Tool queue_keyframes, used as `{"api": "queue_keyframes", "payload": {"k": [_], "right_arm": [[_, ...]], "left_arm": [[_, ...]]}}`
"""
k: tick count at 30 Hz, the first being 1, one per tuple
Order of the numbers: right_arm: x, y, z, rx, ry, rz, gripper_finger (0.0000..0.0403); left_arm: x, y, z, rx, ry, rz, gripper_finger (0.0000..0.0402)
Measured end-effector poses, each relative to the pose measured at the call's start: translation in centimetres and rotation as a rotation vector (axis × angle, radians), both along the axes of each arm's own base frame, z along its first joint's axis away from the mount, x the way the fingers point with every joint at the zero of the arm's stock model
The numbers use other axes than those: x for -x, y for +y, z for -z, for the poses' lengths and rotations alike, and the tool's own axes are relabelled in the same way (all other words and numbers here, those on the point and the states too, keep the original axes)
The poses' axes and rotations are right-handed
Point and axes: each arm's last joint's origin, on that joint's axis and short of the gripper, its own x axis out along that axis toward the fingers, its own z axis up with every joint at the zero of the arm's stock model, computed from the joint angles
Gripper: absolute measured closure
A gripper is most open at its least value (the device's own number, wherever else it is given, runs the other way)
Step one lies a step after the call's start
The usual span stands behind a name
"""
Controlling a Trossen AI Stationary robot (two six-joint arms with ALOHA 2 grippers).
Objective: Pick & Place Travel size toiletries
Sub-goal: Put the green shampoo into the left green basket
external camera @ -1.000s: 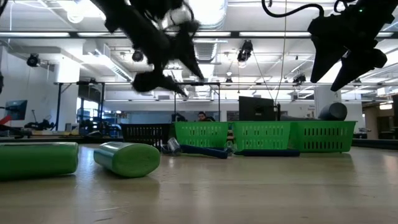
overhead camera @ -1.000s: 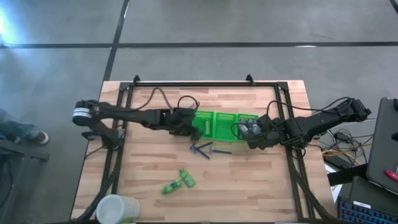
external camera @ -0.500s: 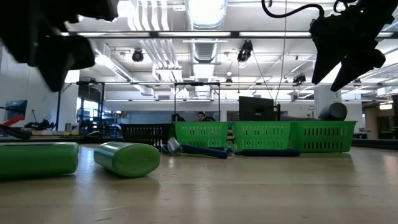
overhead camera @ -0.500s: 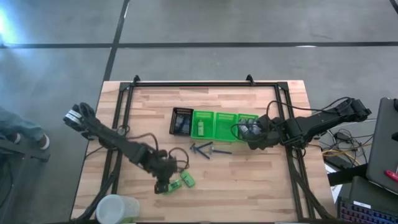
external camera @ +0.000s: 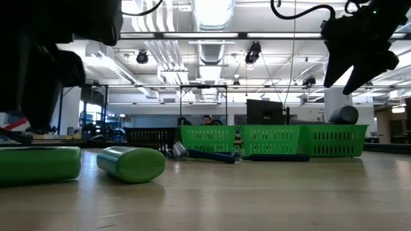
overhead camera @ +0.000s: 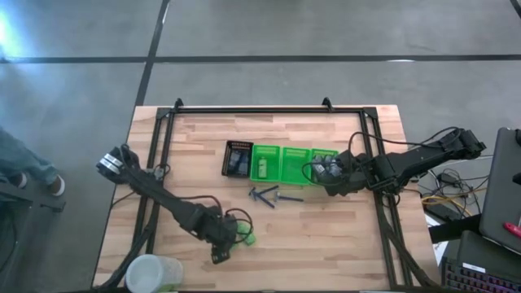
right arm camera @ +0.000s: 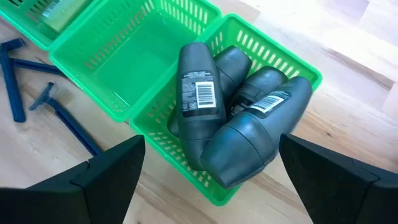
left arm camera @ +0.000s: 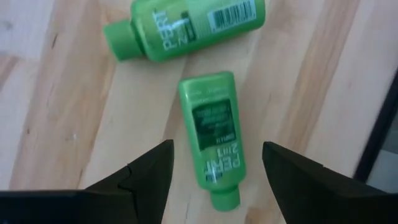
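Two bright green tubes lie flat on the wood near the table's near edge, one [left arm camera: 214, 143] between my left gripper's fingers and the other [left arm camera: 186, 28] beyond it; both also show as green tubes [external camera: 131, 163]. My left gripper [left arm camera: 217, 152] is open and hovers over them [overhead camera: 221, 242]. My right gripper [right arm camera: 221, 165] is open and hangs above several grey oval bottles [right arm camera: 249, 124], which are piled in the rightmost green tray [overhead camera: 324, 159]. Blue T-shaped razors [overhead camera: 273, 195] lie on the table in front of the trays.
A black slotted tray [overhead camera: 236, 159] and three green trays [overhead camera: 285, 155] stand in a row at mid-table. A white round container [overhead camera: 151, 273] sits at the near left corner. A black frame [overhead camera: 163, 146] rims the table. Bare wood lies right of the tubes.
My left arm has swung from the black and green trays toward the table's near edge, and its gripper now hangs over the two green tubes. The tubes, razors and bottles lie where they did.
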Motion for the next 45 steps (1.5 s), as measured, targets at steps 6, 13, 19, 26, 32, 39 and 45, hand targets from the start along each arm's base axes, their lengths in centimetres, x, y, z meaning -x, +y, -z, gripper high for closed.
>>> {"api": "queue_keyframes", "payload": {"k": [6, 13, 19, 26, 32, 39, 45], "right_arm": [[0.1, 0.0, 0.1, 0.003, 0.016, -0.007, 0.0035], [0.1, 0.0, 0.1, 0.012, 0.029, -0.029, 0.0035], [0.3, -0.1, 0.1, 0.02, 0.052, -0.031, 0.0035], [0.4, -0.1, 0.1, 0.022, 0.057, -0.031, 0.0035], [0.5, -0.1, 0.2, 0.031, 0.074, -0.046, 0.0035], [0.5, -0.1, 0.2, 0.033, 0.081, -0.046, 0.0035], [0.5, -0.1, 0.2, 0.029, 0.075, -0.035, 0.0035]], "left_arm": [[-0.8, -1.2, 1.2, -0.034, 0.024, 0.019, 0.0121], [-1.1, -1.5, 2.7, -0.041, 0.098, -0.078, 0.0089], [-1.4, -1.7, 4.3, -0.057, 0.138, -0.092, 0.0102], [-1.4, -1.3, 4.6, -0.102, 0.14, -0.101, 0.0158], [-1.3, 1.0, 2.1, -0.135, 0.094, -0.102, 0.0243], [-1.6, 7.9, -4.3, -0.152, -0.115, -0.337, 0.0267], [-3.8, 15.7, -7.7, -0.006, -0.401, -0.658, 0.0237]]}}
